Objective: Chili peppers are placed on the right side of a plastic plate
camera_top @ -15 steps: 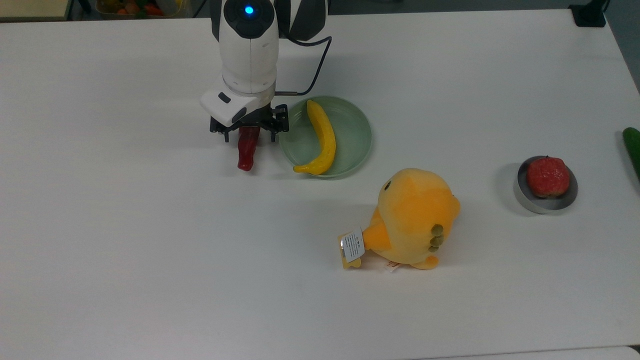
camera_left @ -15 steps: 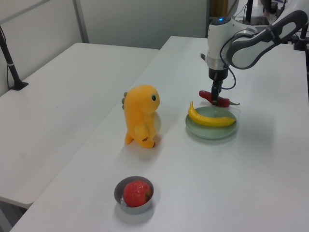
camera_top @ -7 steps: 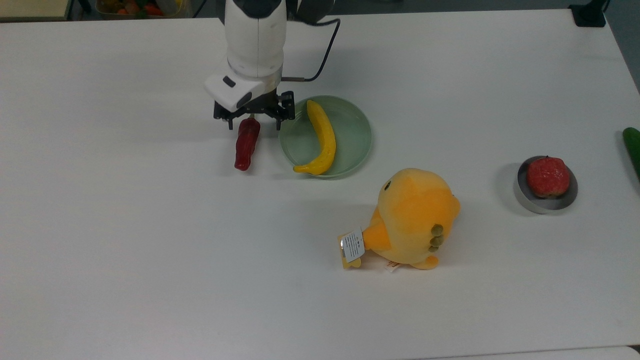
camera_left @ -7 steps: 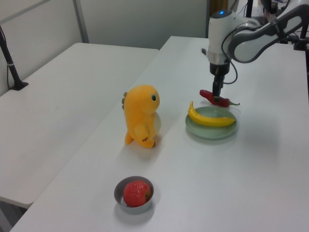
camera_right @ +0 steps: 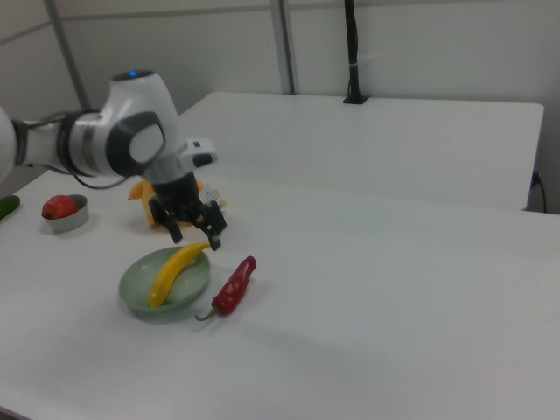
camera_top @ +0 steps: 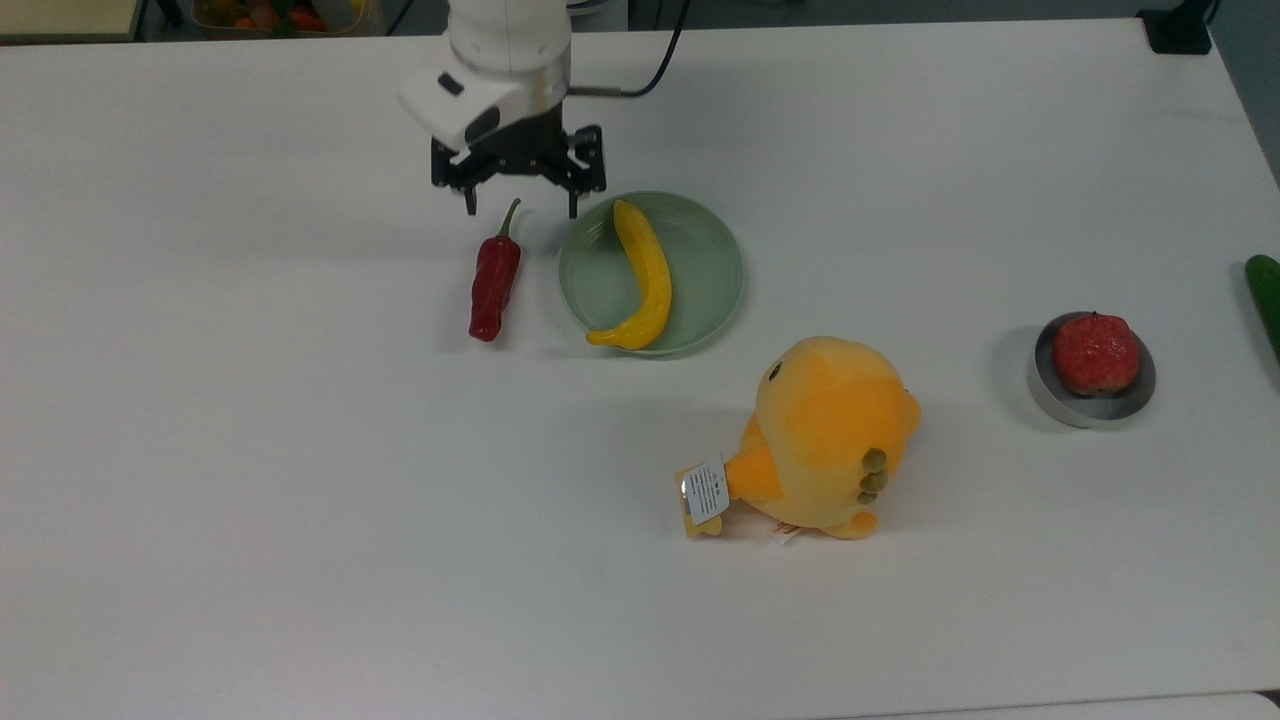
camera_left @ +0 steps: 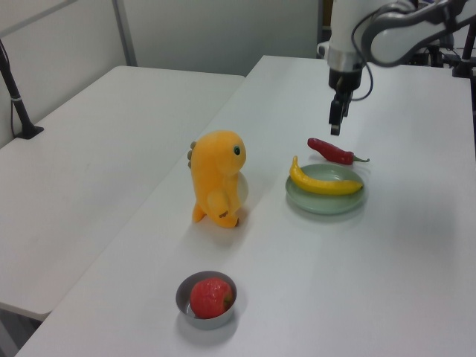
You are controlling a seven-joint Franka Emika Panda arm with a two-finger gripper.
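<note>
One chili pepper (camera_top: 494,284), one plastic plate (camera_top: 710,280), one banana (camera_top: 645,280), one plush toy (camera_top: 825,435), one metal dish (camera_top: 1085,405) with red fruit (camera_top: 1095,353). Wide bare table (camera_top: 300,520) at the top view's left. The pepper, glossy dark red with a green stem, lies just beside the plate's rim on the top view's left. Gripper (camera_top: 520,205) hangs above it, fingers spread, empty

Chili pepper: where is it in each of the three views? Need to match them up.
Top view: chili pepper lies on the table just off the top view's left of the plastic plate.
Left view: chili pepper lies just behind the plate.
Right view: chili pepper lies at the right view's right of the plate.
Shared landmark: the banana in the plate.
</note>
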